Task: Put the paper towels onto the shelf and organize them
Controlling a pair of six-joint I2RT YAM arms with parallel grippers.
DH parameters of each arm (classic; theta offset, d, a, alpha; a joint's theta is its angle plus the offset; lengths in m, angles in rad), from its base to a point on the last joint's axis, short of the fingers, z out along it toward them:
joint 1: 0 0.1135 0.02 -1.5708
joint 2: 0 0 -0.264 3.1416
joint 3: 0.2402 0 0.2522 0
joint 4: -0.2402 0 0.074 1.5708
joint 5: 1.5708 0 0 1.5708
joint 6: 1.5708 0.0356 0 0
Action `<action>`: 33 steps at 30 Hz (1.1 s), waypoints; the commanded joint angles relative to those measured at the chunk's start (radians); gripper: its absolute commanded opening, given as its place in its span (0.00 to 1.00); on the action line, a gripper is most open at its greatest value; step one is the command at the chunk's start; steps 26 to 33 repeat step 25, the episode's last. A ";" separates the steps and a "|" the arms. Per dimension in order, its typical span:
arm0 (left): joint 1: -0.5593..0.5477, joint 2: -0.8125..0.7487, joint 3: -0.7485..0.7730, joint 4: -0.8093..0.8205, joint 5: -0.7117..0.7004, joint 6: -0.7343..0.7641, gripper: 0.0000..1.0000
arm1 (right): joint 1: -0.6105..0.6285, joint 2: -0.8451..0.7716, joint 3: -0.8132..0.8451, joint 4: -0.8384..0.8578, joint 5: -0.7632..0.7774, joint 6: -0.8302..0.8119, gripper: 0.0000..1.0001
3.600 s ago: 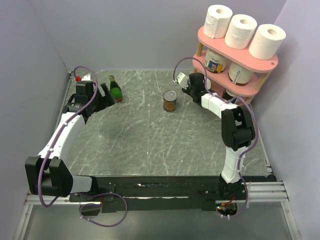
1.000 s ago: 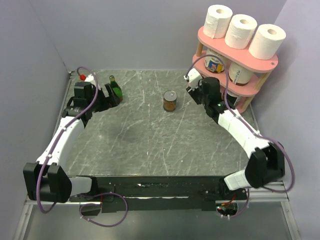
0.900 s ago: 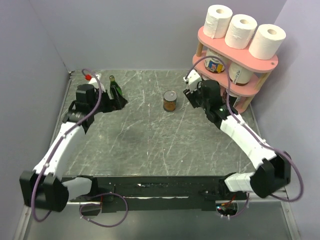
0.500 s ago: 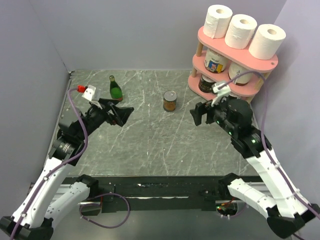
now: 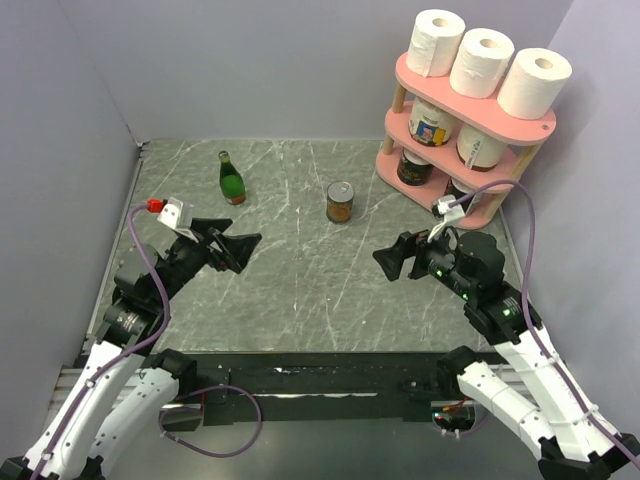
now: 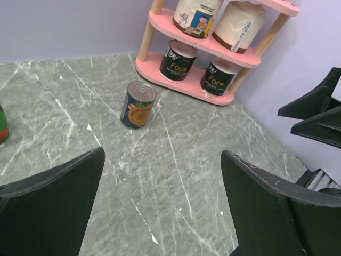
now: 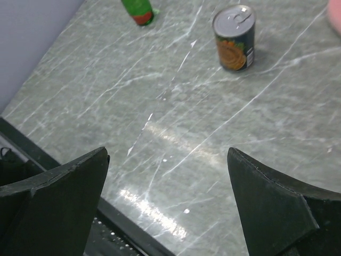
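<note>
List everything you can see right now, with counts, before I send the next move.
table: one, grey marbled, under everything
shelf: one, pink with wooden posts, far right corner
paper towels: three, white, upright in a row on the top tier
tubs: two, pale with labels, middle tier
jars: two, black, bottom tier
can: one, orange-labelled, upright, mid-table toward the back
bottle: one, green, upright, far left
left gripper: black, open, empty, near left
right gripper: black, open, empty, near right
</note>
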 commanded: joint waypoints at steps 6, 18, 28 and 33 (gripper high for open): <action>-0.006 0.005 0.020 0.009 -0.044 0.004 0.96 | 0.000 0.056 0.011 0.076 -0.033 0.061 1.00; -0.008 0.014 0.025 0.007 -0.026 0.013 0.96 | 0.002 0.056 0.028 0.073 -0.037 0.038 1.00; -0.008 0.019 0.025 0.002 -0.032 0.018 0.96 | 0.002 0.050 0.010 0.091 -0.037 0.033 1.00; -0.008 0.019 0.025 0.002 -0.032 0.018 0.96 | 0.002 0.050 0.010 0.091 -0.037 0.033 1.00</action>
